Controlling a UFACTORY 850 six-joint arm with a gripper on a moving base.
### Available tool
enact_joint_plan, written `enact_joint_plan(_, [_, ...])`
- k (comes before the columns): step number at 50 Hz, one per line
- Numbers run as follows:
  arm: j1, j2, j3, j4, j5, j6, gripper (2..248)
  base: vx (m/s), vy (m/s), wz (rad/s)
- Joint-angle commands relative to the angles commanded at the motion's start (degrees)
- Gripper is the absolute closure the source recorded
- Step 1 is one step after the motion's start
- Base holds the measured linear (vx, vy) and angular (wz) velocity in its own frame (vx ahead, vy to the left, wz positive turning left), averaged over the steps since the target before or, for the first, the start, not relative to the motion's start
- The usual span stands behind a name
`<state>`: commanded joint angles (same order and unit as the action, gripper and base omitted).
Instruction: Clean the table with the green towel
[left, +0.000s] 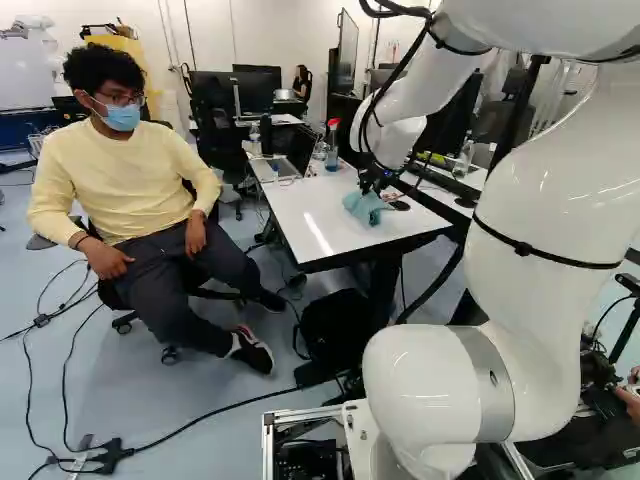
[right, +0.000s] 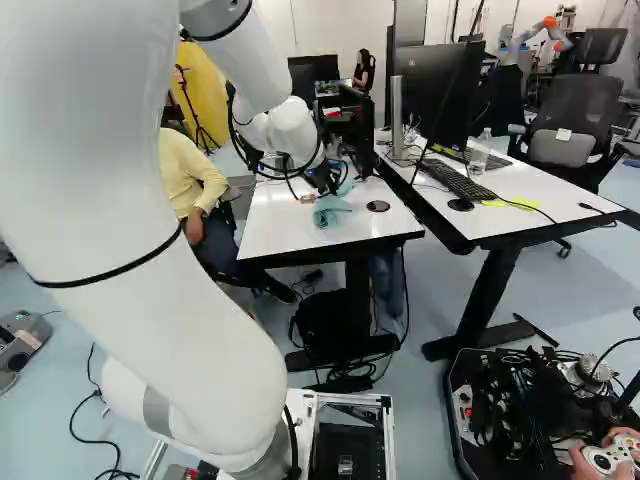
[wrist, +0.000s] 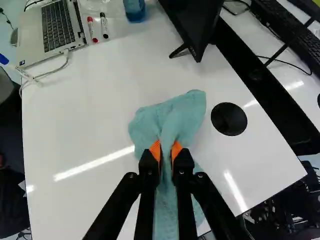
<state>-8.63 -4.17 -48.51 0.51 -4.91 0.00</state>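
Pinching the bunched green towel (wrist: 185, 112) between its orange pads (wrist: 155, 149), the gripper (wrist: 168, 151) risked knocking the black monitor (wrist: 194, 20) ahead if a wipe ran too far.

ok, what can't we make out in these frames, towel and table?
- Tabletop under the towel: covered by the towel, all views.
- Towel's end nearest the wrist camera: cut off by the wrist view's edge, partly behind the pincer.
- Laptop: partly cut off by the wrist view's edge.
- Any print on the two markers: too small, wrist view.
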Motion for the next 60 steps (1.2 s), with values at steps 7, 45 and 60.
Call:
enact_joint_plan(7, [0.02,0.04,0.01,0.00,0.00,0.00,205,0.000,0.000,0.000])
enact_joint_plan(45, [4.80,-4.49,-4.92,0.00,0.18,0.00,205,0.000,0.000,0.000])
enact_joint_plan(60, [7.42,-6.94,-7.67,0.00,0.24,0.00,205,0.000,0.000,0.000])
